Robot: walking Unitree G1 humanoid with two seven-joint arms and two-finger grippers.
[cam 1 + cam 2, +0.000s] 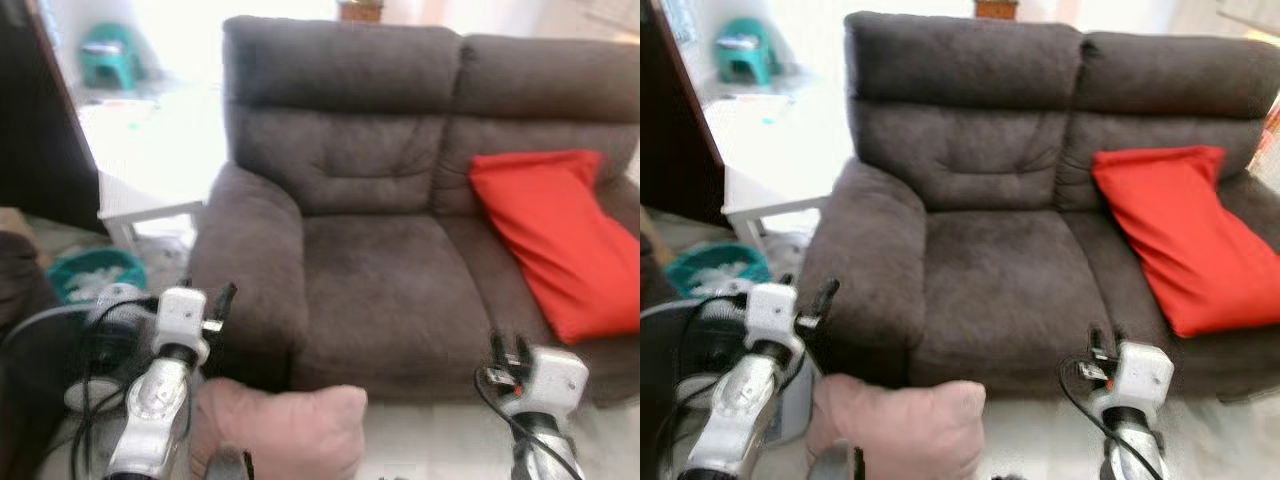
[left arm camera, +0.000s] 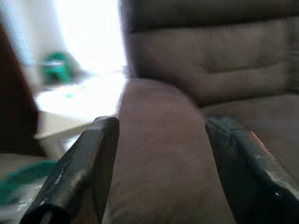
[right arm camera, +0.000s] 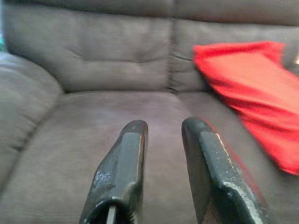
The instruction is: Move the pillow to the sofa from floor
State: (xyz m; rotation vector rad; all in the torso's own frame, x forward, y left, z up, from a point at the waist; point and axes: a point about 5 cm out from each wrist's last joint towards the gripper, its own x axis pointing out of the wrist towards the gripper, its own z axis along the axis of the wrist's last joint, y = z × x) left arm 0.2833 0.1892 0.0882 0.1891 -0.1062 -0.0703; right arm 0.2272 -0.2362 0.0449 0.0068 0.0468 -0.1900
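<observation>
Home living room, dark grey sofa point(image 1: 400, 210) at twelve o'clock, red cushion point(image 1: 560, 240) at two o'clock, white side table point(image 1: 150, 200) at ten o'clock

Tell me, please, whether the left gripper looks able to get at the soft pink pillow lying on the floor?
Probably yes: the pink pillow lies just below the open left gripper, which points at the grey sofa's armrest; nothing lies between.

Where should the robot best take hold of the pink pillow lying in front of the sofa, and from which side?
Probably the pink pillow by its upper edge, coming down from above. It lies on the floor against the front of the grey sofa, so that edge faces the arms. The left gripper, open beside the armrest, seems nearer than the right gripper.
</observation>
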